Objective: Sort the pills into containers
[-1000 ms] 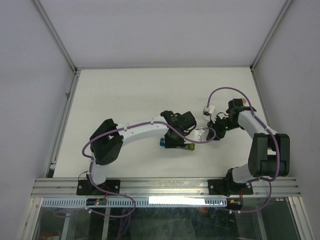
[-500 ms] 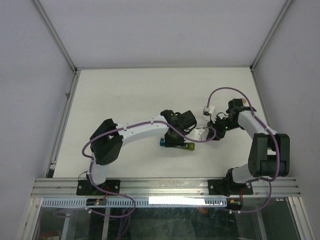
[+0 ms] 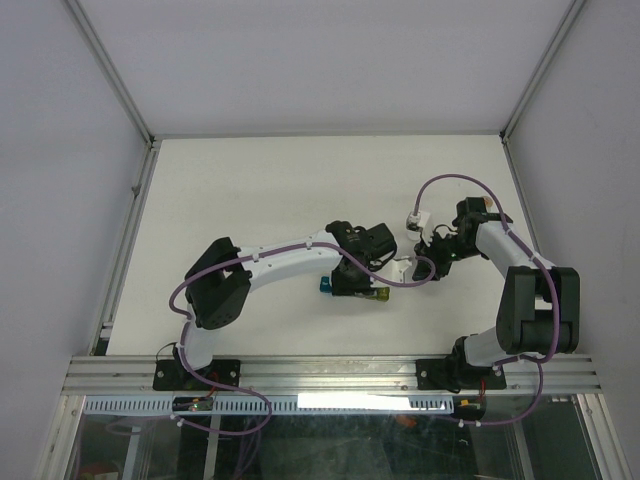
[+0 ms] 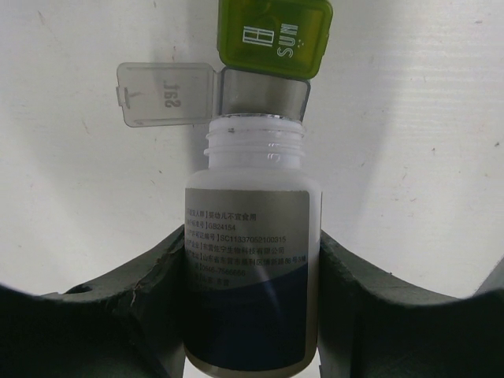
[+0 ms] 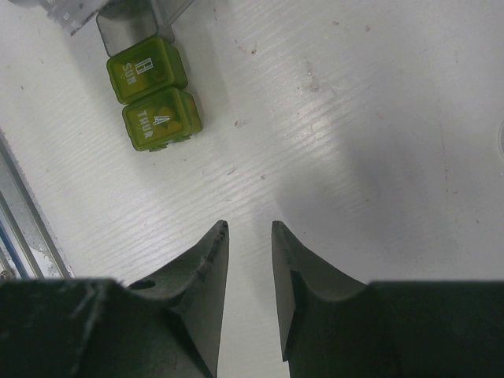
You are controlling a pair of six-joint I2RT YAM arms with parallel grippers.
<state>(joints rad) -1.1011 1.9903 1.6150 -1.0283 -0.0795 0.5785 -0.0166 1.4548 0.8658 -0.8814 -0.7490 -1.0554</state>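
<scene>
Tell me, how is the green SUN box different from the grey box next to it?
The green SUN box has its lid shut; the grey box has its clear lid flipped open sideways. The bottle points its open mouth at the grey box, not the green one. Both are small joined cubes.

Surface (image 3: 250, 190): white, matte; faint scuffs and specks show in wrist views. Metal rails (image 3: 128, 230) along left, right and near edges.

Containers (image 3: 380, 294) lie on it, right of centre, in near half. Strip largely hidden in top view: blue end (image 3: 324, 285) at left, yellow-green end at right.

Wrist views: SUN compartment (image 5: 147, 69) and THUR compartment (image 5: 161, 118), both yellow-green, joined side by side. Grey compartment (image 4: 260, 93) adjoins SUN; its clear lid (image 4: 164, 94) swung open to side.
</scene>
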